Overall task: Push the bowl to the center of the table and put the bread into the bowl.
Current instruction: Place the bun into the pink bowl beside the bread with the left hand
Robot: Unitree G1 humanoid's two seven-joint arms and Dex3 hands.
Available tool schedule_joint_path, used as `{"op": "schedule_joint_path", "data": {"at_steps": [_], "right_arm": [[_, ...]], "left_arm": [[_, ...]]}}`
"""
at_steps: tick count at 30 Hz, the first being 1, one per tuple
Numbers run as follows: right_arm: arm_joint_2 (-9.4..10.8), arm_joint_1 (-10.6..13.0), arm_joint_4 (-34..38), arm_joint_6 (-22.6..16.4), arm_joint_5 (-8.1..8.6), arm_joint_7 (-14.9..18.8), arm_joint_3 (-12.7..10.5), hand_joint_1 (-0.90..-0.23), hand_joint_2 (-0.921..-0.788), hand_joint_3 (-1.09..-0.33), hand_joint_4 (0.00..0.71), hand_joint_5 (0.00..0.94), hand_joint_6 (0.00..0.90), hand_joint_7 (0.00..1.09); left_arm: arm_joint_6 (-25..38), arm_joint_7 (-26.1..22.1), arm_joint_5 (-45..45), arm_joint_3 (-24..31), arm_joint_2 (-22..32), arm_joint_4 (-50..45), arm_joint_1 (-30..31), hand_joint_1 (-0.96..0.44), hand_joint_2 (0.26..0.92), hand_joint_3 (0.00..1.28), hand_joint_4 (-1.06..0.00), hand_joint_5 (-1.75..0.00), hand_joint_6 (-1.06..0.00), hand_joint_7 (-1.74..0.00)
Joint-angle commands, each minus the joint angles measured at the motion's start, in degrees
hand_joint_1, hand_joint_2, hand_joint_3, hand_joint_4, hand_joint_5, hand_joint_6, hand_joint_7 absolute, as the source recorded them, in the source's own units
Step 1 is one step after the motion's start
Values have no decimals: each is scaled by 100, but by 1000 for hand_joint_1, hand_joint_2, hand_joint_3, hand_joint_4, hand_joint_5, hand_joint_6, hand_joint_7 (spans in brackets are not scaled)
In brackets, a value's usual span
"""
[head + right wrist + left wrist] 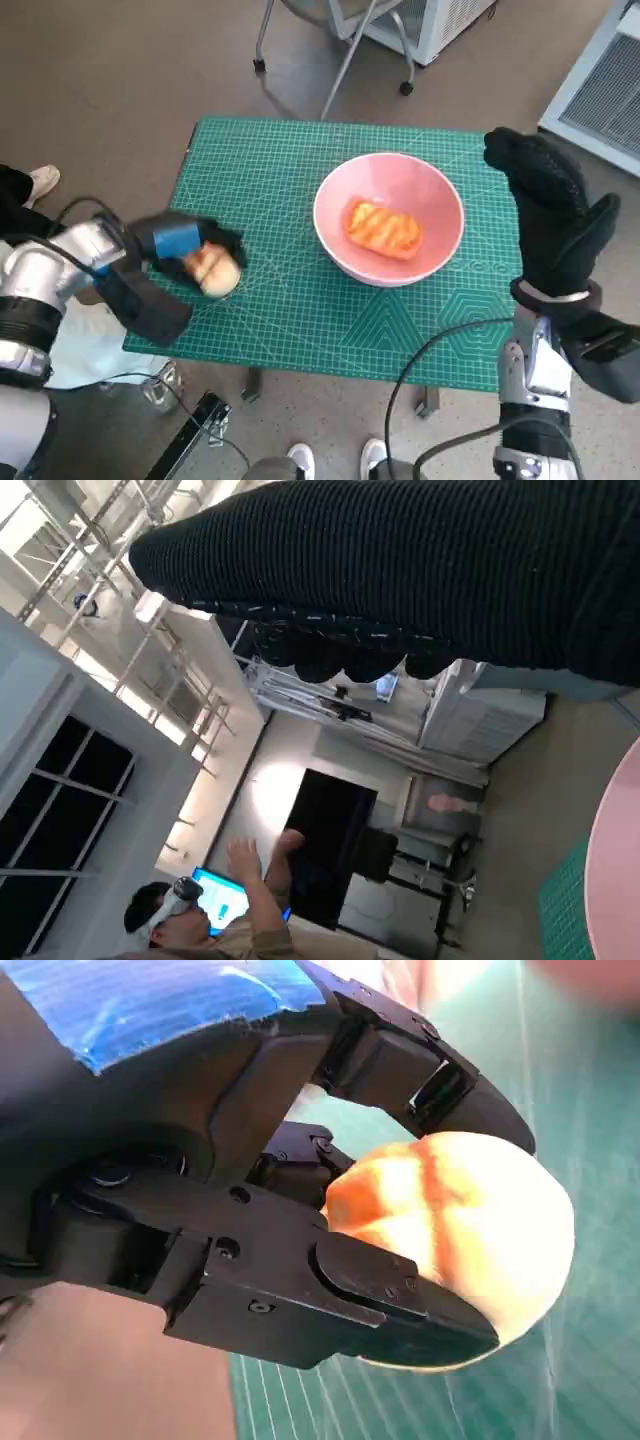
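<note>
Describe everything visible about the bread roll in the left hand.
The bread roll is small and rounded, pale cream with orange-brown toasted streaks, smooth and slightly glossy. The left hand grips it between black fingers above and below. It sits at the left part of the green cutting mat, apart from the pink bowl, which already holds another toasted bread. Whether it touches the mat is unclear.

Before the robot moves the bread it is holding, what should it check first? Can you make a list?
1. Left hand grips the bread roll: ok, fingers on both sides.
2. Pink bowl near the mat's middle: ok.
3. Room in the bowl: cannot tell; another bread lies inside.
4. Right hand out of the way: ok, raised beside the bowl, holding nothing.
5. Path over the green mat to the bowl: ok.
</note>
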Motion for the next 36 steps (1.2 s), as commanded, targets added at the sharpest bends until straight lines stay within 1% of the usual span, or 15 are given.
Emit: {"op": "schedule_joint_path", "data": {"at_steps": [1, 3, 7, 12, 16, 20, 23, 26, 29, 30, 31, 32, 34, 35, 36], "right_arm": [[-27, 52, 75, 86, -2, -30, -29, -602, -921, -756, 374, 0, 19, 770], [-36, 31, 103, 89, -2, -19, -33, -601, -921, -756, 374, 0, 20, 770], [-56, 5, 140, 96, 15, 13, -38, -597, -921, -756, 374, 0, 21, 769], [-95, -19, 194, 96, 85, 101, -64, -594, -921, -756, 372, 0, 21, 767], [-119, -42, 256, 82, 151, 190, -96, -596, -921, -757, 369, 0, 21, 767], [-135, -82, 347, 63, 213, 293, -137, -598, -921, -757, 368, 0, 20, 767], [-138, -89, 356, 63, 266, 352, -164, -599, -921, -758, 366, 0, 18, 768], [-133, -72, 331, 49, 279, 373, -176, -601, -921, -758, 365, 0, 12, 767], [-127, -16, 249, 33, 295, 368, -197, -601, -921, -759, 364, 0, 2, 763], [-124, -4, 228, 36, 290, 359, -198, -601, -921, -760, 363, 0, 2, 762], [-121, 0, 218, 39, 284, 351, -196, -600, -921, -760, 363, 0, 1, 761], [-120, 9, 201, 45, 281, 342, -196, -600, -921, -760, 363, 0, 0, 760], [-113, 26, 159, 64, 278, 318, -194, -600, -921, -761, 362, 0, 0, 758], [-108, 34, 137, 73, 278, 306, -193, -599, -921, -762, 362, 0, 0, 758], [-104, 38, 124, 79, 276, 298, -191, -599, -921, -762, 362, 0, 0, 758]], "left_arm": [[-80, -25, -400, 413, 41, -431, -565, 0, 918, 29, -625, -1197, -785, -1037], [-52, -98, -516, 514, -63, -537, -716, 0, 917, 25, -629, -1214, -797, -1003], [112, -218, -600, 611, -316, -845, -1028, 0, 920, 32, -616, -1204, -780, -1045], [491, -324, -573, 614, -756, -1184, -1327, 0, 918, 39, -628, -1111, -766, -1134], [666, -182, -467, 502, -1161, -1155, -1463, 1, 915, 20, -672, -1020, -788, -1147], [630, 3, -449, 367, -1541, -763, -1629, 1, 913, 15, -681, -1011, -798, -1135], [496, 224, -411, 179, -1924, -210, -1856, 1, 917, 12, -665, -1053, -796, -1115], [420, 323, -419, 52, -2188, 208, -2004, 1, 919, 23, -650, -1069, -776, -1139], [622, 290, -258, -241, -2660, 743, -2097, 0, 919, 35, -618, -1126, -778, -1119], [722, 180, -235, -308, -2762, 849, -2111, 0, 919, 36, -615, -1131, -777, -1120], [777, 110, -231, -344, -2807, 909, -2124, 0, 920, 52, -599, -1141, -756, -1147], [923, -83, -241, -382, -2870, 932, -2121, 0, 920, 77, -576, -1153, -724, -1190], [1218, -435, -242, -459, -2961, 918, -2096, -1, 920, 167, -461, -1267, -633, -1282], [1352, -585, -238, -493, -2992, 891, -2078, -23, 887, 152, -359, -1003, -489, -1072], [1433, -670, -241, -516, -3004, 866, -2066, -30, 881, 136, -346, -864, -451, -970]]}}
